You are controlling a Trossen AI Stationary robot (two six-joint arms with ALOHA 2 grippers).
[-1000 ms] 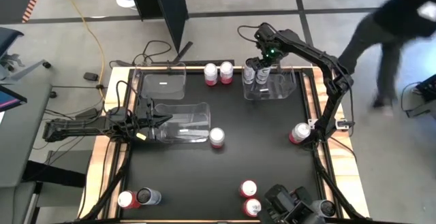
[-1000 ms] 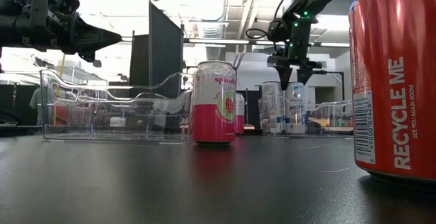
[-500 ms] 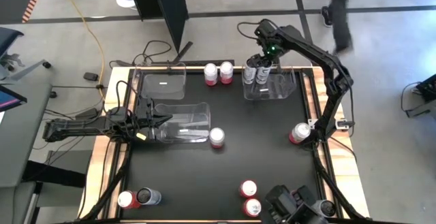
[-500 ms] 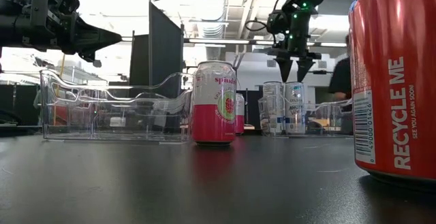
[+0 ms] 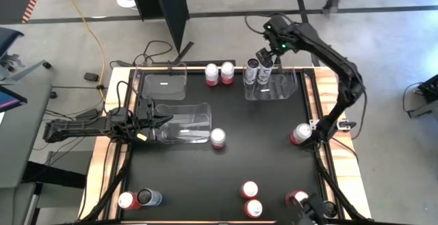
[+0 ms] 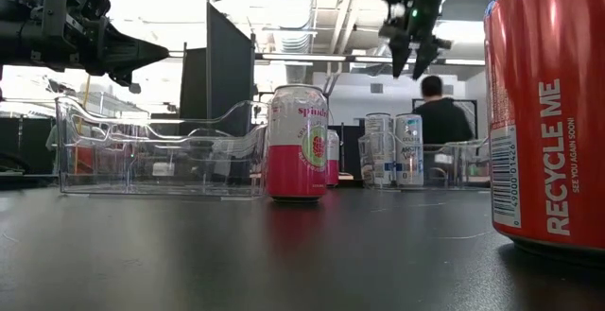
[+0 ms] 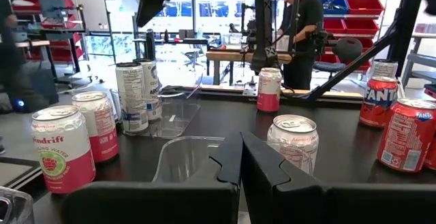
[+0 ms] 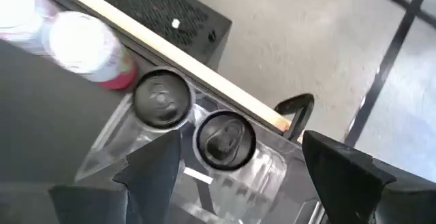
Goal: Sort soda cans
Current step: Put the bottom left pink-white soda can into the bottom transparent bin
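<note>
Sorting soda cans: right gripper (image 5: 268,53) empty and wide above the far-right bin (image 5: 287,88); left gripper (image 7: 240,157) pinched shut, idle by the left edge.

My right fingers are spread with nothing between them, over two dark-topped silver-white cans (image 5: 256,69) standing upright in the clear, thin-walled plastic bin at the table's far edge. Pink-and-white cans (image 5: 218,72) stand just beside that bin; another (image 5: 217,137) sits mid-table, one (image 5: 301,133) near the right edge, and red cans (image 5: 249,189) along the near edge. Next pick, I judge: descend straight, centred, gripping the smooth aluminium wall below the rim, since round sides slip.
</note>
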